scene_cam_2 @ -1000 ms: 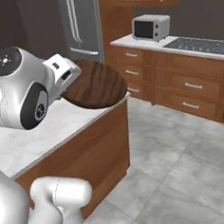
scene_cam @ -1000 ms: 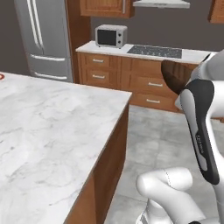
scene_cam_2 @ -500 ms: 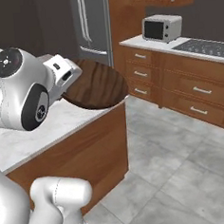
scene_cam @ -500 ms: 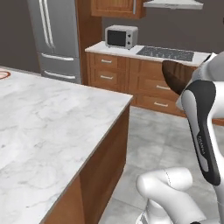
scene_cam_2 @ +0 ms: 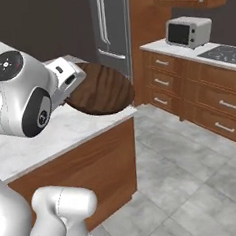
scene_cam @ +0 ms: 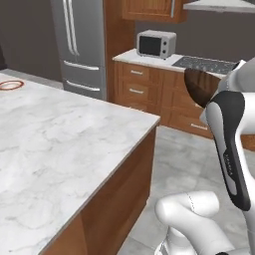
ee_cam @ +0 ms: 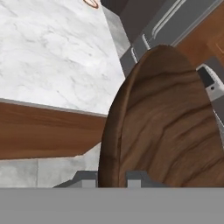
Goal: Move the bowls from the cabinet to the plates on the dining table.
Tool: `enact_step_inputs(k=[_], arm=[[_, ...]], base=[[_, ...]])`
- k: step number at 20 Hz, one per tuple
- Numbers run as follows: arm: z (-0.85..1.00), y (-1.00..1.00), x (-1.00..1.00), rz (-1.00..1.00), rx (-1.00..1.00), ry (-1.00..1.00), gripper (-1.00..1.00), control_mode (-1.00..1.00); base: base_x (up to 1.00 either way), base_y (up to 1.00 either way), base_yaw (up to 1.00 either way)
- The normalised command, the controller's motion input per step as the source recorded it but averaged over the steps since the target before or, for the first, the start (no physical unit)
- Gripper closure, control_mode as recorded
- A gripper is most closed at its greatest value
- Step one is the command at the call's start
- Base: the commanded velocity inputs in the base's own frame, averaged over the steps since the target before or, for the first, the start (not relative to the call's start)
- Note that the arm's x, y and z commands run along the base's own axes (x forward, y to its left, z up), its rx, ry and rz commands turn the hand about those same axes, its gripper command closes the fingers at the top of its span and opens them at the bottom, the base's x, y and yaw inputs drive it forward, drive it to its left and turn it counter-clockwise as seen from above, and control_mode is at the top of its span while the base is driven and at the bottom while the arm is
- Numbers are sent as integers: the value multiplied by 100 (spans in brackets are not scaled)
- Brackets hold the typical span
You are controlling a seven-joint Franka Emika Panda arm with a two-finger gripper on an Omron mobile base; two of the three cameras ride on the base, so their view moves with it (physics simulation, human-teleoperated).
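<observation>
Right now your jaws are clamped on the rim of the dark wood-grained bowl (ee_cam: 166, 122), which you hold up in the air, tilted, just off the corner of the marble dining counter (scene_cam: 55, 144). From the right base view the bowl (scene_cam_2: 101, 88) sticks out from the gripper (scene_cam_2: 67, 86) over the counter edge. Further along the counter top, near its far left edge, lies the white plate with the red-brown rim (scene_cam: 11, 85). Beyond stand a steel fridge (scene_cam: 82, 45), wooden drawers (scene_cam_2: 209, 103) and a microwave (scene_cam: 156, 44).
</observation>
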Motion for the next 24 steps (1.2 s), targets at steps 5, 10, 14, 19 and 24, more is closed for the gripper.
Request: enact_step_inputs(k=[5,10,14,19,24], arm=[[0,0,0,0,0,0,100,100],[0,0,0,0,0,0,100,100],[0,0,0,0,0,0,100,100],[0,0,0,0,0,0,100,100],[0,0,0,0,0,0,100,100]], base=[[28,-52,26],[25,-54,25],[22,-56,26],[19,-58,26],[18,-57,26]])
